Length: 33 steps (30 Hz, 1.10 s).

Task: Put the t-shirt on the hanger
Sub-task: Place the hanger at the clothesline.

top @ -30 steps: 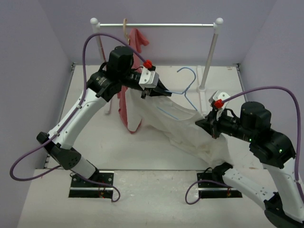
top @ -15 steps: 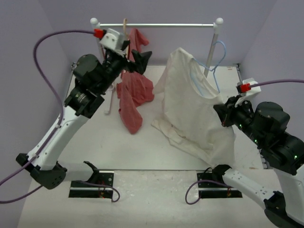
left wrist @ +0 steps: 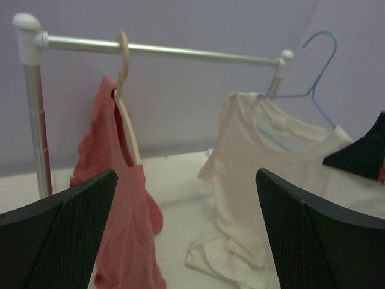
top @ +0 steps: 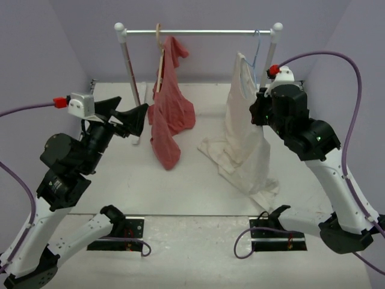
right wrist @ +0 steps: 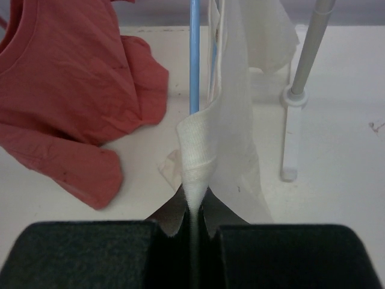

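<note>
We see a white rack (top: 127, 60) w/ a metal bar (top: 204, 31) at the back. Purple walls (top: 54, 48) stand behind & beside it. White table (top: 186, 186) lies under it.

Left arm (top: 63, 174): elbow bent, raised over the table's left side.
Left gripper (top: 129, 108): jaws spread wide (textured black pads).
Right arm (top: 328, 171): stretched toward the far right corner.
Right gripper (right wrist: 192, 201): pinching a t-shirt (right wrist: 231, 120) fold.
</note>
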{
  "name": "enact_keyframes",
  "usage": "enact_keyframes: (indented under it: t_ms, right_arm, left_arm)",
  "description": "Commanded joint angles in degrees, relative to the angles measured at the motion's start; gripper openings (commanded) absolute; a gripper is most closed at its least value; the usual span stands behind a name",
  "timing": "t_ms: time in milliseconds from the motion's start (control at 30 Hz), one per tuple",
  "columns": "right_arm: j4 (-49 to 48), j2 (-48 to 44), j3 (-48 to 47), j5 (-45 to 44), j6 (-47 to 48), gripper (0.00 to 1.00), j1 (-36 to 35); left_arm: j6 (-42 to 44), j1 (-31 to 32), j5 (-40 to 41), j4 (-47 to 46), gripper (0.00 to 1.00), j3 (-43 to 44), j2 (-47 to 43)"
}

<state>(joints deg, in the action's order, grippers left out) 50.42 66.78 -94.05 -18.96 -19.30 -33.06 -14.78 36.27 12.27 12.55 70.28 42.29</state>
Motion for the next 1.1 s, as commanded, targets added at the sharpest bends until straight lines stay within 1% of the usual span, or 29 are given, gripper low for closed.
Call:
enact_keyframes:
  t_ms: [0,100,200,300,500,633,800,1067]
  right_arm:
    - [-16.15,0.18,2.36,-2.23,-2.56,0.0,-0.18]
    - [-18.94,3.7,1.64,-4.67,-2.59,0.0,-0.07]
    - [-19.03,7.28,-1.78,-4.85,-3.69,0.0,0.79]
    - [-20.1,10.37,-4.81,-4.58,-5.14,0.0,1.76]
    - [-20.19,17.57,-9.4,-1.24,-6.29,0.0,4.24]
    - [-20.19,22.13,-11.47,-0.4,-6.62,0.0,4.49]
    - [-23.68,22.24,-5.83,0.51,-8.35,0.0,4.34]
    - [-26.09,21.8,-0.24,0.09,-11.44,0.0,3.64]
  left_arm:
    - [1.37,-0.15,0.32,8.98,1.0,-6.6,-3.82]
    - [1.58,-0.15,-0.84,10.38,1.0,-12.96,-8.01]
    - [-1.8,-0.15,-1.46,11.25,1.0,-18.84,-12.6]
    - [-2.95,-0.15,-1.43,12.2,1.0,-23.02,-17.51]
    - [-1.56,-0.15,0.58,13.81,1.0,-27.05,-23.77]
    - [-1.81,-0.15,1.58,13.73,1.0,-30.45,-27.51]
    - [-2.12,-0.08,2.13,13.37,1.0,-31.33,-29.26]
    - [-2.27,-0.1,0.48,12.81,1.0,-32.16,-28.0]
